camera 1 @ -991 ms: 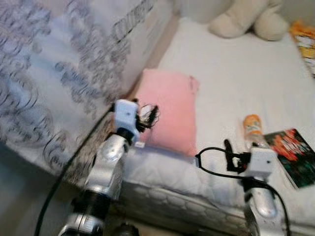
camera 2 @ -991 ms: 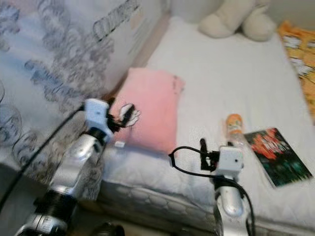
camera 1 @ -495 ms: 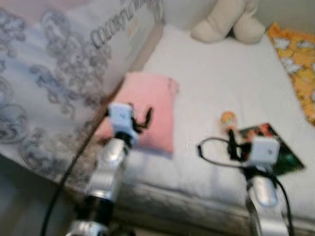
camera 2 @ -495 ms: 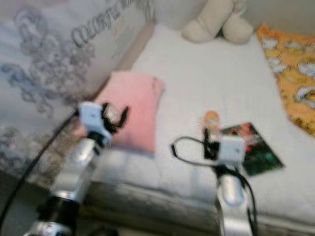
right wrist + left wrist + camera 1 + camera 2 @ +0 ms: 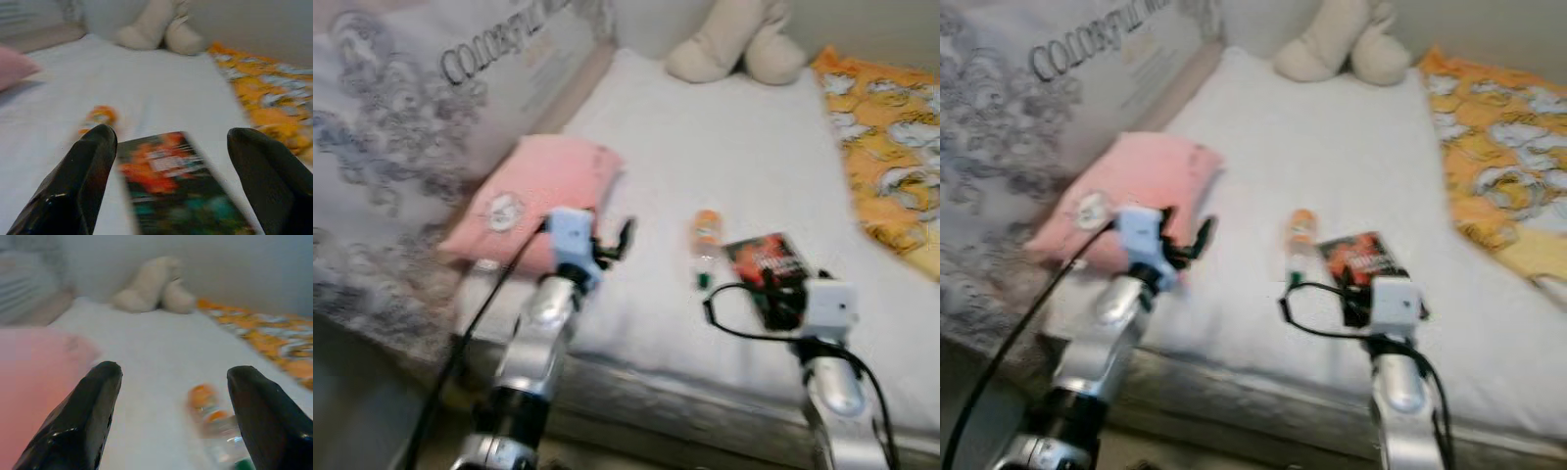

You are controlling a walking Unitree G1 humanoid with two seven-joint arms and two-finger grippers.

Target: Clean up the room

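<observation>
Ahead, on white bed (image 5: 744, 166): orange-capped bottle (image 5: 706, 239) beside dark book (image 5: 768, 272), pink pillow (image 5: 533, 196) to the left. Left gripper (image 5: 173, 418) spread wide toward bottle; right gripper (image 5: 171, 183) wide over book, touching nothing.

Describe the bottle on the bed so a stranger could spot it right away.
On the white mattress, look between the pink pillow and the dark book. The bottle lies there on its side, clear with an orange end.

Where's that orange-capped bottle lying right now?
The bottle lies on the white bed, between the pink pillow on the left and the book just right of it.
</observation>
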